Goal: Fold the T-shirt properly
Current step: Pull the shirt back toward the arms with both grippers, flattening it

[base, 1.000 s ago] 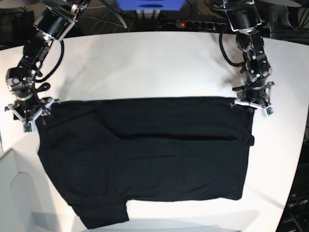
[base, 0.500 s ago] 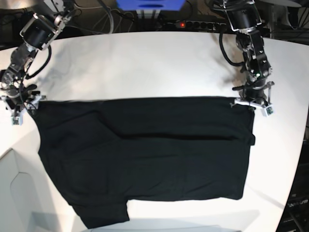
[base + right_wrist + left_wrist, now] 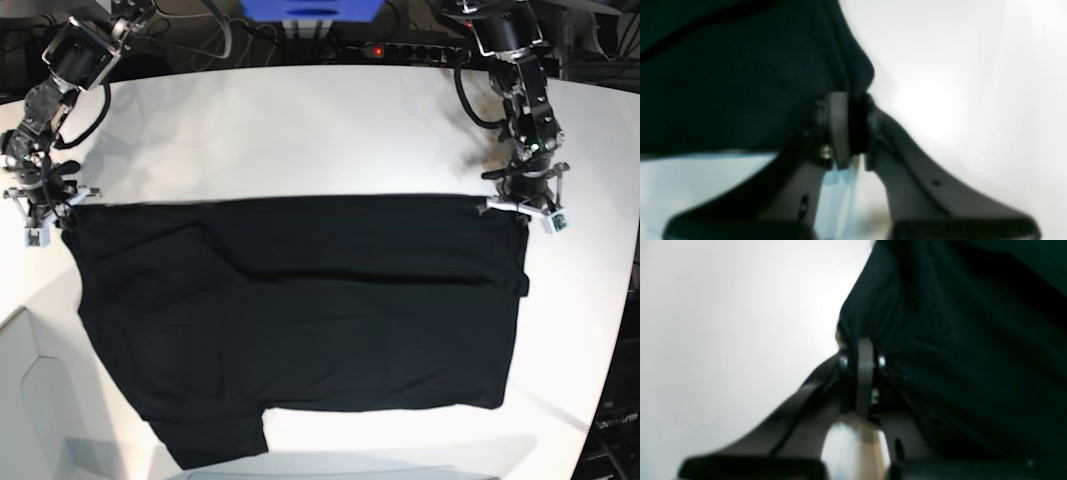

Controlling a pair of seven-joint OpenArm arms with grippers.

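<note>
The black T-shirt (image 3: 300, 320) lies spread flat on the white table (image 3: 300, 130), plain side up, one sleeve hanging at the front left. My left gripper (image 3: 522, 210) is shut on the shirt's far right corner; the left wrist view shows its closed fingers (image 3: 865, 373) pinching black cloth (image 3: 957, 340). My right gripper (image 3: 48, 208) is closing on the far left corner; the right wrist view shows the cloth (image 3: 740, 83) between its fingers (image 3: 840, 126). The print and label are hidden.
A power strip (image 3: 400, 48) with a red light and cables lie behind the table's far edge. A blue box (image 3: 310, 12) stands at the back centre. The table's front left edge (image 3: 30, 330) drops off beside the shirt.
My right gripper has moved down to the shirt's far left corner and is closing on it. My left gripper has shifted slightly back with its corner.
</note>
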